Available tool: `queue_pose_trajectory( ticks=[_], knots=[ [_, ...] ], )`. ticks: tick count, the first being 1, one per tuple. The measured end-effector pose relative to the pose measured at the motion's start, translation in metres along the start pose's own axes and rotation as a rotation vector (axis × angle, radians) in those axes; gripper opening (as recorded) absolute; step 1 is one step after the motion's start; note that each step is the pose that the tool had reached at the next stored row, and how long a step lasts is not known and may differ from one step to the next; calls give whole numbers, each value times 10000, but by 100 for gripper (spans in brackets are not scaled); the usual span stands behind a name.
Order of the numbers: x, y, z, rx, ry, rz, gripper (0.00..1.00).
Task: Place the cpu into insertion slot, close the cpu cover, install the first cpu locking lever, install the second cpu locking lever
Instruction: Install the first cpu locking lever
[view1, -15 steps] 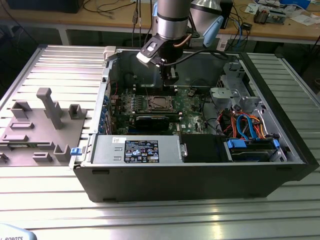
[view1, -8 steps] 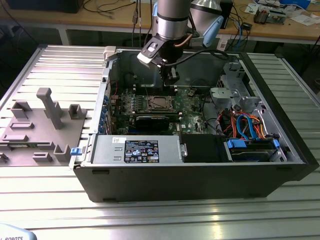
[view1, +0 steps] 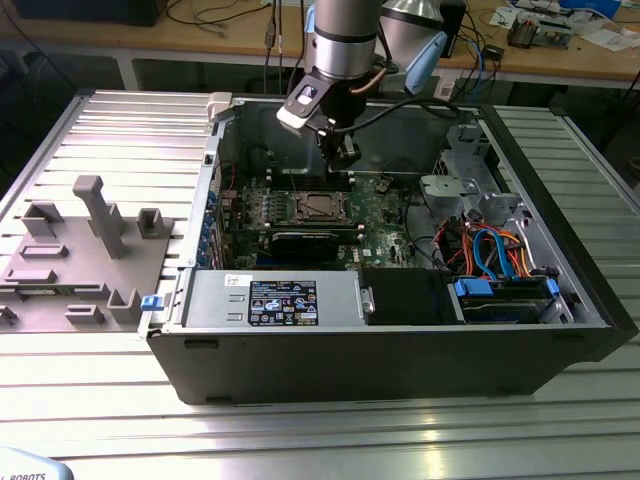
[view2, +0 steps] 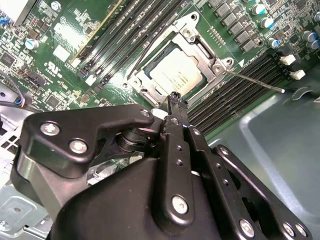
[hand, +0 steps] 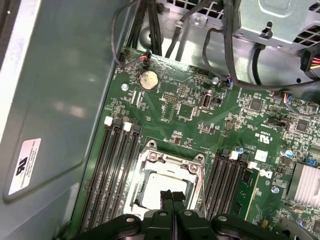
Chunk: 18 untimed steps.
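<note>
**Fig.** From where I stand, the dark grey open computer case fills the middle of the exterior view. The black two-fingered gripper, upper middle of that view, has its fingers pressed together on nothing and hangs just above the green motherboard.

The small pale silvery square cpu lies in the metal-rimmed square insertion slot. The thin silvery windowed cpu cover seems to lie down around it. A thin wire locking lever stands free.

To my eye, the closed tip should bear squarely on the lever, clear of the chip.

Count: one cpu, one slot, one cover, one lever plainly seen.

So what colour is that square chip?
The cpu is pale silvery-grey; the second wrist view shows it best.
</note>
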<state>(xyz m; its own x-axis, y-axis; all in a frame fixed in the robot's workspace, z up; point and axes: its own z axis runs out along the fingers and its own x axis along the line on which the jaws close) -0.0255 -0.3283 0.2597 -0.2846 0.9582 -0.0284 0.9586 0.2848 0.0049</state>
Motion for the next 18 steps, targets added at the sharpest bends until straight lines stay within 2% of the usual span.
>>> queue_pose_trajectory(
  ticks=[18],
  knots=[
    [0, 0, 0, -27, 4, -942, 11]
  ],
)
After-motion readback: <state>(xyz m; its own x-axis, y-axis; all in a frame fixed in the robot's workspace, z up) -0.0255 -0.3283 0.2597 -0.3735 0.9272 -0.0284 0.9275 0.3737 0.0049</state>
